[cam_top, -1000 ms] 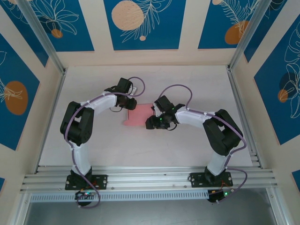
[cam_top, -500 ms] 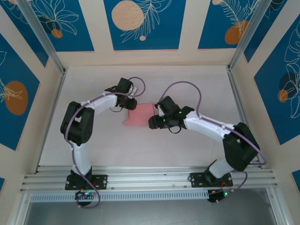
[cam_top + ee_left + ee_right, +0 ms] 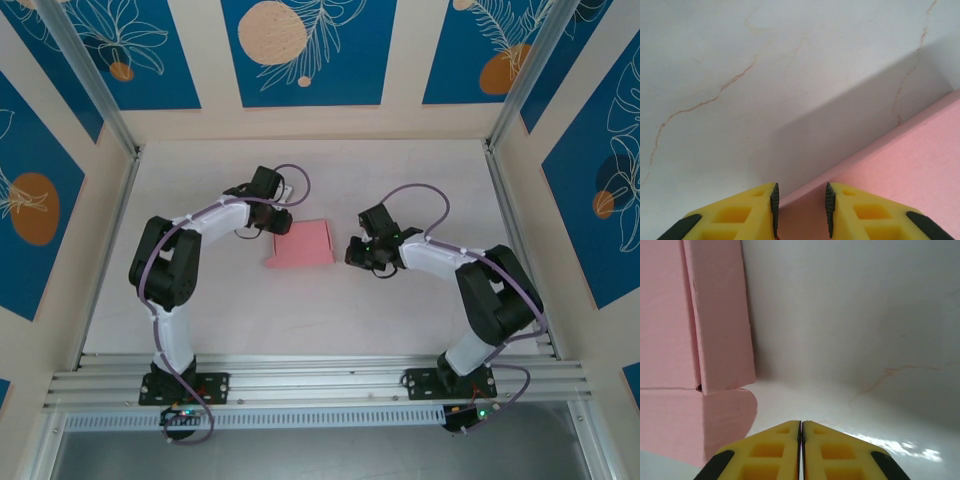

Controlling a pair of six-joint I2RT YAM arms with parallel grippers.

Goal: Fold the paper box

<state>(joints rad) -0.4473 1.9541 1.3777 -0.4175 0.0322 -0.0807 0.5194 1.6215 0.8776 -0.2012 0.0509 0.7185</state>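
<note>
**Box mostly folded, front flap left to do**

The paper box (image 3: 300, 245) lies near the middle of the table (image 3: 420, 180), between the two arms, and from above it reads as a folded-up pink box, its lid down and the front flap sticking out. The right wrist view shows the paper box (image 3: 670, 340) with one long strip along its right side creased and tilted up from the rest, and a rounded tab below it lying flat. By my reading the task is at a late stage: side walls stand and the lid is folded over, but the front flap is still out.

The right gripper (image 3: 351, 253) sits just to the right of the box, clear of it. In its own camera the right gripper (image 3: 801, 440) has its jaws pressed together with nothing between them.

The left gripper (image 3: 283, 225) is at the box's far-left corner. In its wrist view the left gripper (image 3: 800, 210) has a narrow gap between its jaws, and the pink edge (image 3: 900, 165) runs into that gap; whether it pinches the paper I cannot tell
</note>
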